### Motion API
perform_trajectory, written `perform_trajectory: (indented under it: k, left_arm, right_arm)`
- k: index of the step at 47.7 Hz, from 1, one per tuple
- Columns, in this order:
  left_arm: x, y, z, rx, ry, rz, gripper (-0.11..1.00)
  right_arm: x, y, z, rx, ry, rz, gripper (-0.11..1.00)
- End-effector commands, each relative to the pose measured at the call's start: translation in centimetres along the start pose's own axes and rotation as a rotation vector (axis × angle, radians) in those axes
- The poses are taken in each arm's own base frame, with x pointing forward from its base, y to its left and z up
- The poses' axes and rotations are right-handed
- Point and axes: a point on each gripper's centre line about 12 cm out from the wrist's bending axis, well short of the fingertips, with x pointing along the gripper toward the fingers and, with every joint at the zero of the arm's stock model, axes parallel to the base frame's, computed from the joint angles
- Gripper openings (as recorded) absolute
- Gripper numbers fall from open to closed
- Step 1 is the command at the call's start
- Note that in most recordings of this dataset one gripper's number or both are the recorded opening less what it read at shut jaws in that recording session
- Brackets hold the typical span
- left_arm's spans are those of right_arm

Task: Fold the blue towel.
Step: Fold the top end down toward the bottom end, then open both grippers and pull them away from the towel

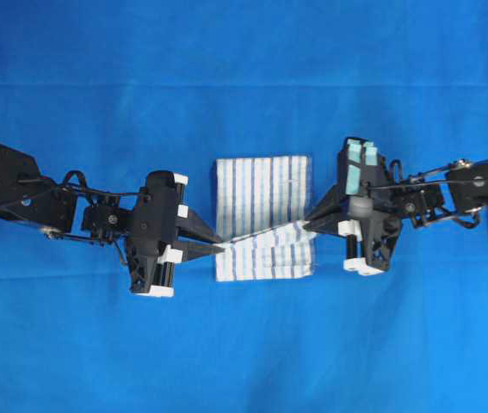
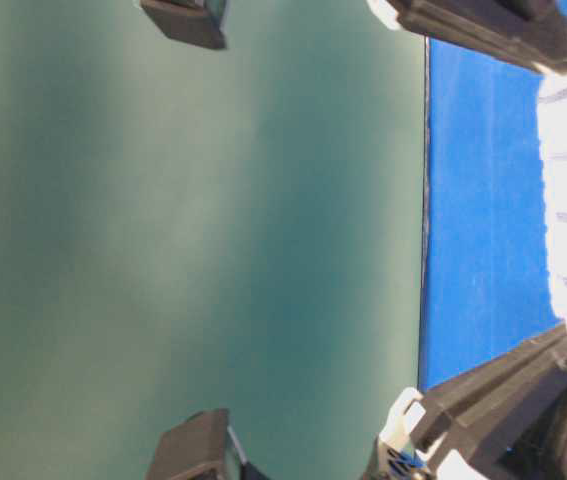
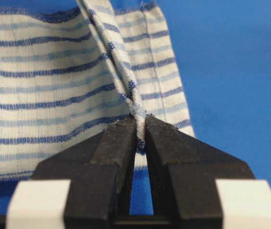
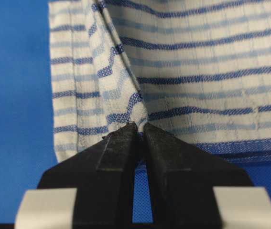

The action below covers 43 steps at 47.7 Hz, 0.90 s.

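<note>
Spread across the table, a plain solid-blue table covering (image 1: pixel 244 77) holds the white woven towel with thin blue stripes (image 1: pixel 261 185) at its centre. Left gripper (image 1: pixel 224 249) and right gripper (image 1: pixel 305 225) each pinch a towel edge, lifting a taut fold.

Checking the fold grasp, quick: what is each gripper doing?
Left gripper: shut on the blue towel.
Right gripper: shut on the blue towel.

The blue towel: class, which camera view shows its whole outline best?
The overhead exterior view: the blue towel lies entirely in frame, pinched at both sides. Each wrist view shows only the striped cloth near its pincer. The table-level view catches a washed-out strip at its right edge.
</note>
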Motion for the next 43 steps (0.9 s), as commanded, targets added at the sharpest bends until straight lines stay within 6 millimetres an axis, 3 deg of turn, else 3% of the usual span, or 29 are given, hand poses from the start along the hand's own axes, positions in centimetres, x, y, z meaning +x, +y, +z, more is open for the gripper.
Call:
perform_trajectory:
  k: [1, 11, 16, 20, 26, 31, 43]
  left_arm:
    - [0.0, -0.1, 0.5, -0.001, -0.015, -0.002, 0.04]
    - [0.2, 0.0, 0.4, -0.002, -0.011, 0.0, 0.05]
    - [0.2, 0.0, 0.5, 0.0, -0.014, 0.0, 0.11]
    - [0.0, 0.1, 0.7, -0.002, -0.022, 0.002, 0.24]
    - [-0.7, 0.1, 1.5, 0.001, -0.034, 0.001, 0.56]
    - [-1.9, 0.0, 2.9, 0.003, -0.049, -0.001, 0.75]
    - [-5.8, -0.1, 5.6, 0.007, -0.09, -0.006, 0.72]
  right_arm:
    - [0.1, 0.0, 0.4, 0.012, -0.008, 0.0, 0.08]
    - [0.2, 0.1, 0.4, 0.012, -0.005, -0.001, 0.08]
    - [0.2, 0.5, 0.6, 0.004, -0.01, 0.008, 0.11]
    - [0.2, 0.8, 1.0, -0.001, -0.019, 0.015, 0.29]
    - [-0.3, 1.4, 2.1, -0.008, -0.041, 0.021, 0.58]
    - [-1.3, 1.8, 3.3, -0.014, -0.067, 0.021, 0.62]
    - [-5.7, 2.1, 6.3, -0.016, -0.148, -0.001, 0.59]
